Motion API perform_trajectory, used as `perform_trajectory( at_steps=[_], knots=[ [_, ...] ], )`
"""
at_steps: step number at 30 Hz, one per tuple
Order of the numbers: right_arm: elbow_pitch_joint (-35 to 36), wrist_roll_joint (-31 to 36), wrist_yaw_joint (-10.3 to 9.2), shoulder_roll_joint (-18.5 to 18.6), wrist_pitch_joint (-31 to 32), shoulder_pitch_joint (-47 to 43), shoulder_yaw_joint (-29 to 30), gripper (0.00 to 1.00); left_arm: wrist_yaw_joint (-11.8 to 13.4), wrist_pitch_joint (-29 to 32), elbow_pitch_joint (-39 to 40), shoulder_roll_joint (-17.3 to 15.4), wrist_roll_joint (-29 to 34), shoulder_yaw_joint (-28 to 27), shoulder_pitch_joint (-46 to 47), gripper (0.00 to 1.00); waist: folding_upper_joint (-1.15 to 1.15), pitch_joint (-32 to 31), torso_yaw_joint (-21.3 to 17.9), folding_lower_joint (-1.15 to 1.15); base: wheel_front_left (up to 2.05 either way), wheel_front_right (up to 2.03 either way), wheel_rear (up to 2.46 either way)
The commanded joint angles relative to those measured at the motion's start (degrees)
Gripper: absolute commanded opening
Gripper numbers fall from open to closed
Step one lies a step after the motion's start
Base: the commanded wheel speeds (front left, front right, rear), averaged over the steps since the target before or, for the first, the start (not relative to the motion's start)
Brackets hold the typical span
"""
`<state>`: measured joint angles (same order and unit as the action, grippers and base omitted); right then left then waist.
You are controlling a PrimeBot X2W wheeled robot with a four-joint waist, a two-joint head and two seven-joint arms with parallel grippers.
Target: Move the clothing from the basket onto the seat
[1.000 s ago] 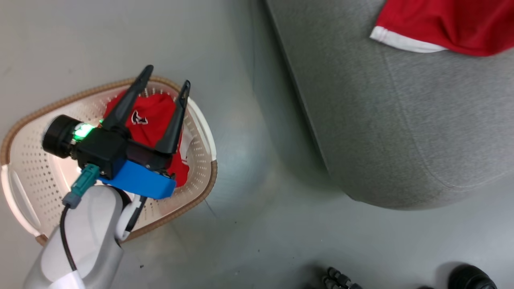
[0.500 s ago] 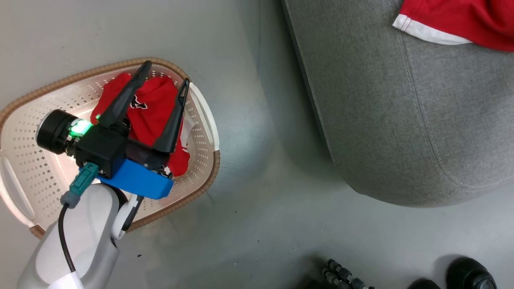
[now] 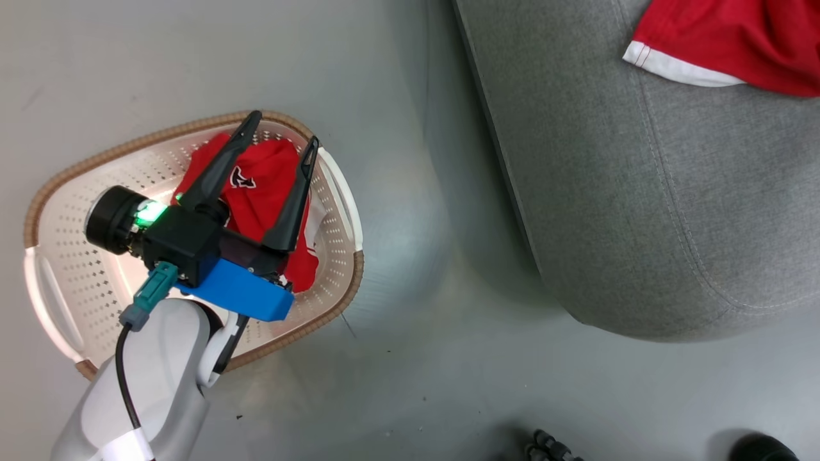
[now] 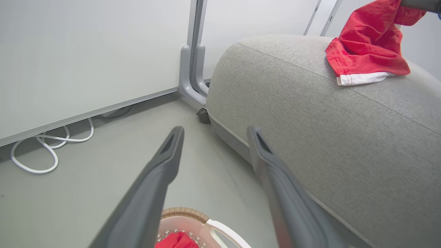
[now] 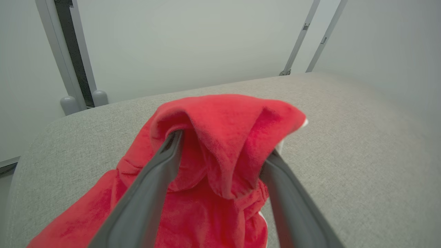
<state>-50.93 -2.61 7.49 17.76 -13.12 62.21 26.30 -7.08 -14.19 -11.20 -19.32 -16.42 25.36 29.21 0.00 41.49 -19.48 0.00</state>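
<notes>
Head view has shifted a little against the earlier frames. That is the camera, not the things: the left gripper (image 3: pixel 285 128) still hangs over the basket (image 3: pixel 64 256) at left of frame, same pose, fingers spread wide, holding nothing.

The real change is on the right. The right gripper (image 5: pixel 224 143) sits centre frame in its wrist view with its fingers well apart. One red garment (image 5: pixel 220 117) is draped loose over the tips, not pinched, its bulk lying on the seat (image 5: pixel 344 137). Looks like a release just made.

In the head view that garment (image 3: pixel 724 32) lies upper right on the grey cushion, white hem showing.

First piece counts as delivered. The second red garment (image 3: pixel 262 186), with a logo, is still in the basket, right under the left fingers. Roughly half done; that grab is likely next.
</notes>
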Motion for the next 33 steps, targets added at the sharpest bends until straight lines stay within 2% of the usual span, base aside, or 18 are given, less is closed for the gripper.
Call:
perform_trajectory(
  at_steps=[1, 11, 15, 25, 33],
  knots=[
    [-0.41, 0.65, 0.01, 0.47, -0.20, -1.41, -0.65, 1.00, 0.10, -0.46, -0.78, 0.51, -0.36, 0.22, -0.02, 1.00, 0.00, -1.65, 0.55, 0.00, 0.00, 0.00, 0.00],
    [0.60, 2.09, 0.01, 1.18, -0.09, -8.61, -3.80, 1.00, -0.18, -1.08, -4.49, 5.12, -2.02, -0.21, -3.01, 1.00, 0.00, -11.77, 3.74, 0.00, 0.00, 0.00, 0.00],
    [3.55, 2.39, 0.01, 0.74, -0.65, -14.02, -4.86, 1.00, -0.36, -1.07, -5.11, 7.54, -2.42, -1.67, -6.21, 1.00, 0.00, -17.79, 5.65, 0.00, 0.00, 0.00, 0.00],
    [15.64, 1.86, 0.01, -4.65, 1.91, -29.70, -8.05, 1.00, -0.53, -1.09, -6.61, 11.55, -2.60, -7.41, -15.16, 1.00, 0.00, -29.43, 9.96, 0.00, 0.00, 0.00, 0.00],
    [27.81, -0.15, 0.00, -8.76, 5.88, -41.32, -12.95, 1.00, -0.44, -1.08, -7.51, 12.63, -2.12, -11.51, -19.18, 1.00, 0.00, -34.63, 14.02, 0.00, 0.00, 0.00, 0.00]
  ],
)
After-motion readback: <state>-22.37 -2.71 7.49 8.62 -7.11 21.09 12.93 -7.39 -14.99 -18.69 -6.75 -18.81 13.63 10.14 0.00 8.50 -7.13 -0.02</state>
